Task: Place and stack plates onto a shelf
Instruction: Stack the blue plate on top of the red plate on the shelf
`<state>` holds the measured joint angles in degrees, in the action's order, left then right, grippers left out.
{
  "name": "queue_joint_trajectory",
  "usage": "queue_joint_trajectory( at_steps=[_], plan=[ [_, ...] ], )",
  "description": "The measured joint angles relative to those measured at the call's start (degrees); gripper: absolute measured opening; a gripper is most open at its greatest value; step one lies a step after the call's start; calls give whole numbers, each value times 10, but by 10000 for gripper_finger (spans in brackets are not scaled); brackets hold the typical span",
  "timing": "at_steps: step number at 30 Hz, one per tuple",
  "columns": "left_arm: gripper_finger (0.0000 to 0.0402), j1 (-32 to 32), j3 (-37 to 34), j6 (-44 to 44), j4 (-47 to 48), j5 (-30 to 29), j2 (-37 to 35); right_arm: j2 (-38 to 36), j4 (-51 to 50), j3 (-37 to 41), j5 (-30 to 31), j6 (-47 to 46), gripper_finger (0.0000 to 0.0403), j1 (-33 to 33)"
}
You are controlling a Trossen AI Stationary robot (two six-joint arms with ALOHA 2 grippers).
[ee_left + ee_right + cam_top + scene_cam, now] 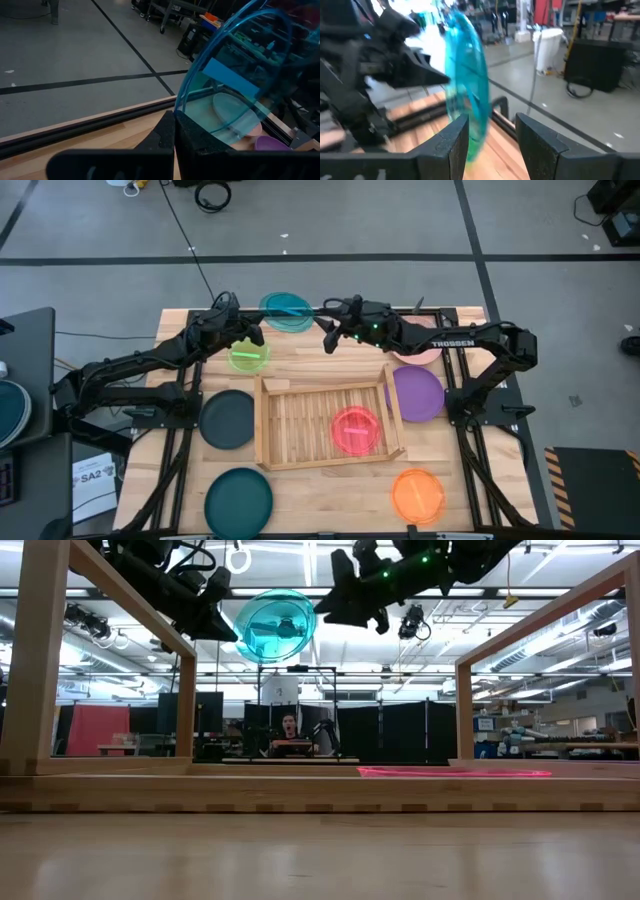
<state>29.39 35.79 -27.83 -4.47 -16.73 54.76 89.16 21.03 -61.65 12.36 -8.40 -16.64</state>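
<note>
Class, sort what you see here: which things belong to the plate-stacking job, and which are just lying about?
Job: teal plate held by left pincer; right pincer; wooden shelf; pink plate; purple plate; orange plate.
Lying about: floor cables; white bin.

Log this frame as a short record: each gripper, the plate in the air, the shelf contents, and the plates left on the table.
left gripper: shut on the teal plate, holding it by its edge above the table's far side
right gripper: fingers open, facing the teal plate's other edge, not closed on it
teal plate: raised, tilted on edge
shelf: one pink plate inside
on table: lime green plate, dark grey plate, dark teal plate, orange plate, purple plate
</note>
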Motion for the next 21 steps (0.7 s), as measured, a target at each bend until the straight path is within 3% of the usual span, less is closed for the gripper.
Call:
queue_joint_trajectory(
  at_steps=[13,21],
  plan=[
    [2,-4,0,0,0,0,0,70,76,-3,5,10,163,-1],
    [6,-4,0,0,0,0,0,70,77,-3,5,10,102,-1]
  ],
)
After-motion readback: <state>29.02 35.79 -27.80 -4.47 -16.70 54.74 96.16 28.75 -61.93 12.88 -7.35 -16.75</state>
